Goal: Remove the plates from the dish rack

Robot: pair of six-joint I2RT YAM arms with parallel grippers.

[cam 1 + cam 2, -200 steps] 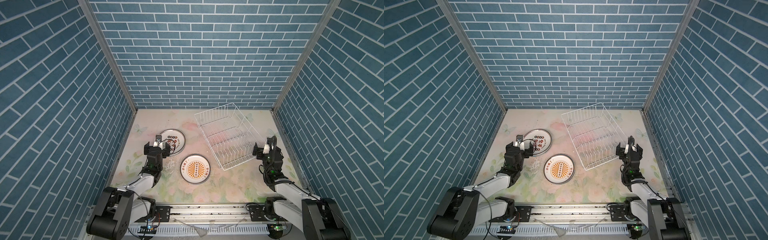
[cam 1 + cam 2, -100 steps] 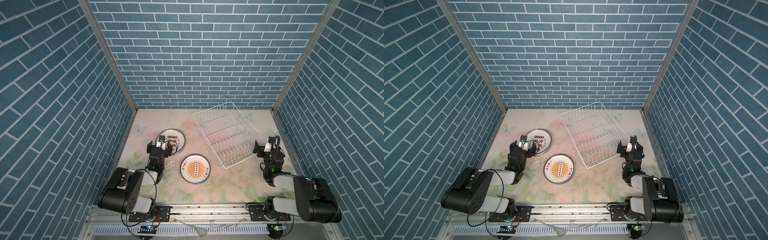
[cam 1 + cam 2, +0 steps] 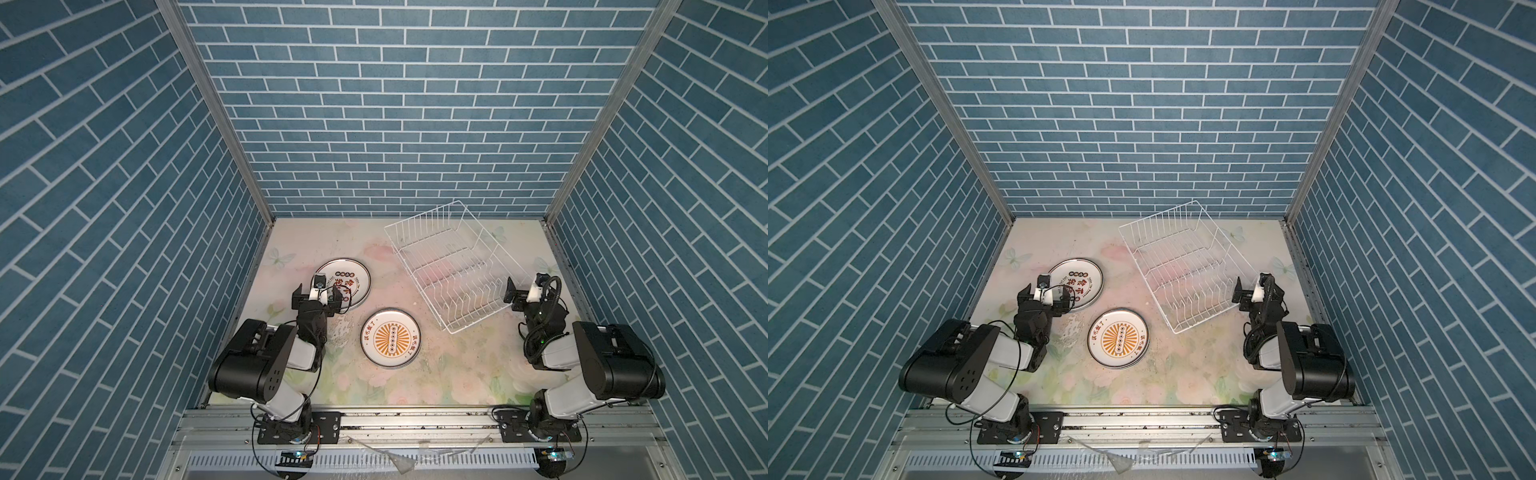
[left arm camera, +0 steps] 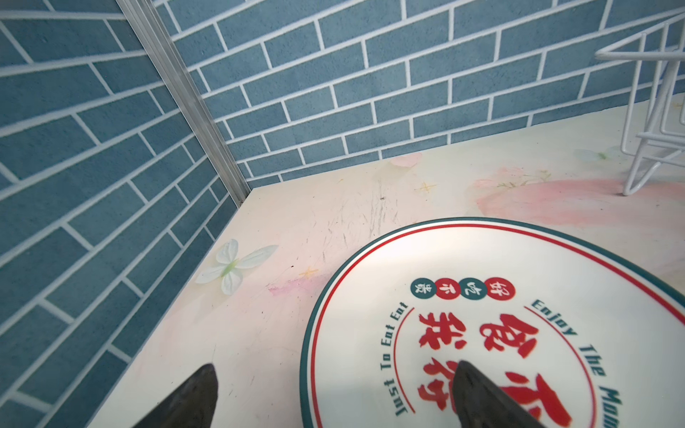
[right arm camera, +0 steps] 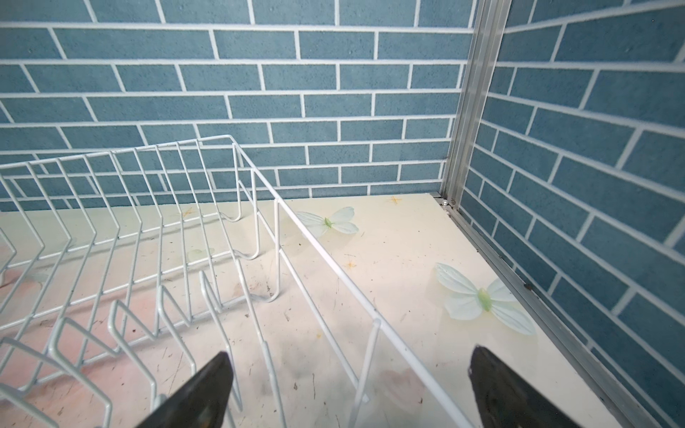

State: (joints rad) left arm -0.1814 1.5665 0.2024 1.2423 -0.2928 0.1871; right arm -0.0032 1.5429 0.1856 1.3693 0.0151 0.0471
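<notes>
The white wire dish rack (image 3: 449, 266) (image 3: 1183, 266) stands at the back right with no plates in it. Two plates lie flat on the table in both top views. One has red characters (image 3: 349, 276) (image 3: 1079, 274). The other has an orange sunburst (image 3: 390, 337) (image 3: 1119, 338). My left gripper (image 3: 318, 298) (image 3: 1044, 300) is open above the near rim of the red-character plate (image 4: 482, 278). In the left wrist view this gripper (image 4: 339, 383) has one finger over the plate and one over the table. My right gripper (image 3: 530, 295) (image 5: 352, 372) is open at the rack's near right corner, straddling its rim wire (image 5: 318, 244).
Blue brick-pattern walls close in the table on three sides, with metal corner posts (image 3: 216, 112) at the back. The two arm bases (image 3: 291, 424) sit on a rail along the near edge. The tabletop (image 3: 457, 374) carries a floral print.
Both arms have moved their elbows forward and inward, away from the near rail. The grippers stay open and almost where they were. The plates have not moved.
</notes>
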